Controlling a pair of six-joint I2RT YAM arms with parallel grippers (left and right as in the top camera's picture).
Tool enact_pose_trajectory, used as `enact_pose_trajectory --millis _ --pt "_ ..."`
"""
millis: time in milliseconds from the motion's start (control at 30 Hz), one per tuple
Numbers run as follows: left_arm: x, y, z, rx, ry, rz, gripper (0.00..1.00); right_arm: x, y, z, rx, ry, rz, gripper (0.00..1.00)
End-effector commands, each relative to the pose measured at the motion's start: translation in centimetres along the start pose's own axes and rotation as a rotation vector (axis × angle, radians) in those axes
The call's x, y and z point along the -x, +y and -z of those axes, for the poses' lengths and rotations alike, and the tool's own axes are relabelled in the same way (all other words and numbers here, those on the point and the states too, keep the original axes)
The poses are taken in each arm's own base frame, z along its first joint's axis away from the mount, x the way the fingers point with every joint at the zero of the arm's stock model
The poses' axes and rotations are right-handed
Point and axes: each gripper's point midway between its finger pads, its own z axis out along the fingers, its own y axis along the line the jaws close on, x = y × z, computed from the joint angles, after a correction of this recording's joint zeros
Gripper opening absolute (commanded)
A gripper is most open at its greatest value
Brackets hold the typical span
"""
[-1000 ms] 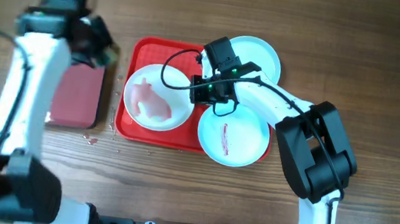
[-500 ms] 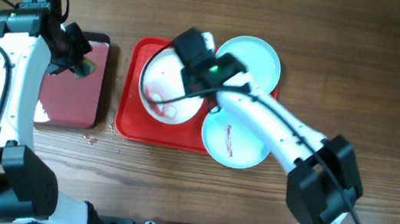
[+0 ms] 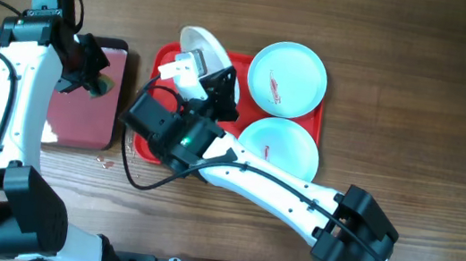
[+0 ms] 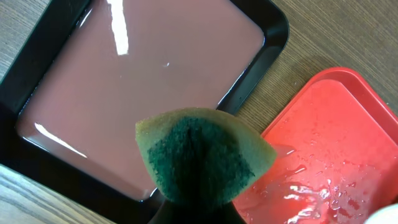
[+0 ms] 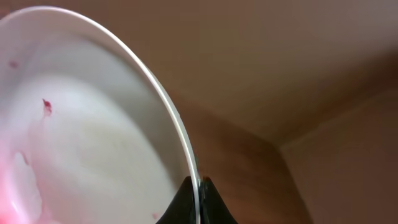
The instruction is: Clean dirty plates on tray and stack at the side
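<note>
My right gripper [image 3: 208, 66] is shut on the rim of the white plate [image 3: 205, 48] and holds it tilted on edge above the back left of the red tray [image 3: 163, 56]. In the right wrist view the fingertips [image 5: 199, 200] pinch the rim of the white plate [image 5: 81, 124], which has pink smears inside. Two light blue plates lie on the tray's right side: the far one [image 3: 287, 79] has a red smear, the near one [image 3: 278, 148] overhangs the front rim. My left gripper [image 3: 93, 81] is shut on a green sponge [image 4: 202, 155] above the black-rimmed tray.
The black-rimmed tray [image 3: 82, 115] holds maroon liquid [image 4: 143, 74] and sits left of the red tray. The red tray's floor [image 4: 336, 155] is wet. Drops of water [image 3: 107, 163] lie on the wooden table in front of the trays.
My right gripper has lifted the white plate off the tray, tipped it on edge and carried it straight up. My left gripper moved over the black-rimmed tray with the sponge, then stayed.
</note>
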Motion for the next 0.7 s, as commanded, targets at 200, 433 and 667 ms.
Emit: enact_pose_trajectory --millis 200,433,667 --pt "-0.9 -0.2 -0.3 -0.017 0.045 -0.024 0.04 -4.1 7.2 0.0 0.531 0.312 -0.147 0.04" --pt "-4.3 -6.5 0.0 -0.116 0.061 -0.273 0.04 -11.0 11.2 -3.9 1.061 0.719 -0.254 0.04" --pt "-8.2 -13.4 -1.5 -0.19 0.059 -0.446 0.04 -14.6 14.0 -3.7 1.119 0.747 -0.302 0.04"
